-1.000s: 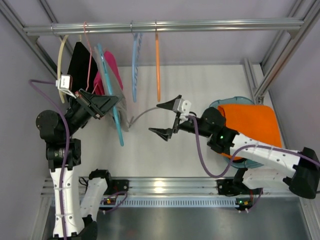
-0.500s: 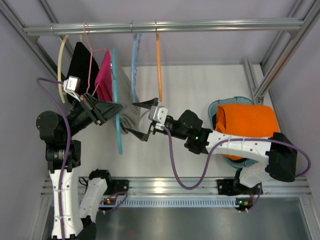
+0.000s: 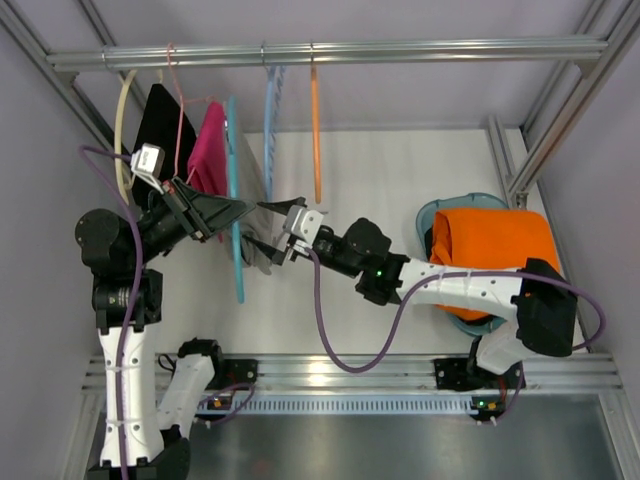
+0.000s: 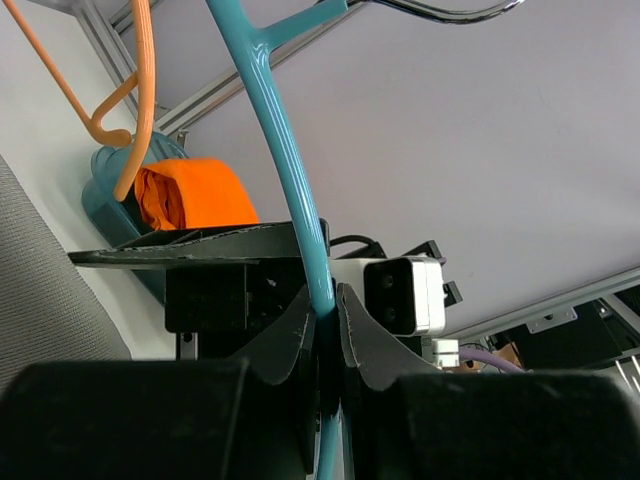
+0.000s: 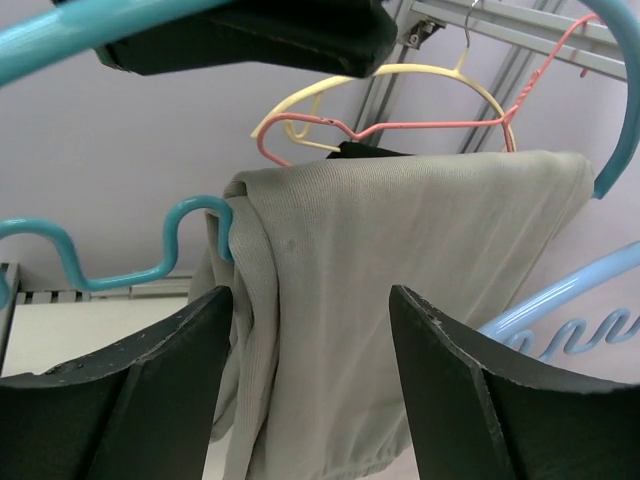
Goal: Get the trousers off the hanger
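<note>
Your top view gives the layout. The hanger (image 3: 238, 272) shows edge-on below the rail (image 3: 400, 50) at the left. The trousers (image 3: 256, 265) are only a narrow grey strip on its right side.

Your left wrist view adds what that one cannot. The left gripper (image 4: 327, 300) is pressed together on the hanger's teal bar, which runs straight up out of the 2 fingers. Far behind, the orange garment (image 4: 190, 195) lies in the teal basket (image 4: 105, 175), with the orange hanger (image 4: 143, 80) in front of them.

Only your right wrist view shows the drape. The trousers are folded over the hanger's bar and hang down as a broad grey sheet, 1 edge bunched by the wavy notch. The right gripper (image 5: 310, 300) stands spread, 1 finger on each side of that sheet with the fabric between them. You cannot tell whether either finger touches it. Behind the cloth are a yellow hanger (image 5: 400, 73) and a pink hanger (image 5: 420, 125), and a sky-blue hanger (image 5: 560, 295) crosses at the lower right.

Your left arm rises from its base, bends at the elbow and points right at the hanger. Your right arm stretches from its base across the table to the left, with its wrist aimed at the trousers.
</note>
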Controlling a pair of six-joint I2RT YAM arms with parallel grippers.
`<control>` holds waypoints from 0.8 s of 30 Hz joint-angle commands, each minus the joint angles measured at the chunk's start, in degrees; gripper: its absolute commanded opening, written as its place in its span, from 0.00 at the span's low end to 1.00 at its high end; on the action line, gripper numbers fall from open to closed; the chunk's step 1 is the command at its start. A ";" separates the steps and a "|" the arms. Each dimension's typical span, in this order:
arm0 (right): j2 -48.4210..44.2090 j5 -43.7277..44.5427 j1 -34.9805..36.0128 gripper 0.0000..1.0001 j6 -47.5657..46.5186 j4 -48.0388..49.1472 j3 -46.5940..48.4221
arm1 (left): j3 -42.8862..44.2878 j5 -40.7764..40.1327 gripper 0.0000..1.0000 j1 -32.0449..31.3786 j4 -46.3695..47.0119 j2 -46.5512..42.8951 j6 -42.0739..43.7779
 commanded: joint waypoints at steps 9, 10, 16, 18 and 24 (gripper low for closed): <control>3.32 3.22 -1.74 0.59 1.51 1.52 8.46 | 3.69 -0.25 0.00 -0.17 6.60 -1.00 1.99; 3.41 3.22 -1.82 0.57 1.95 1.16 8.82 | 3.60 -0.17 0.00 -0.25 6.69 -1.00 1.99; 5.43 3.22 -2.35 0.29 2.21 -2.43 12.16 | 3.25 -0.25 0.00 -0.25 6.60 -1.00 1.99; 5.70 3.04 -2.53 0.13 2.21 -3.14 13.12 | 3.43 -0.25 0.00 -0.34 6.60 -0.92 2.07; 5.35 3.75 -2.88 0.00 2.65 -5.69 15.84 | 2.47 -0.69 0.00 -0.34 6.60 -1.27 2.51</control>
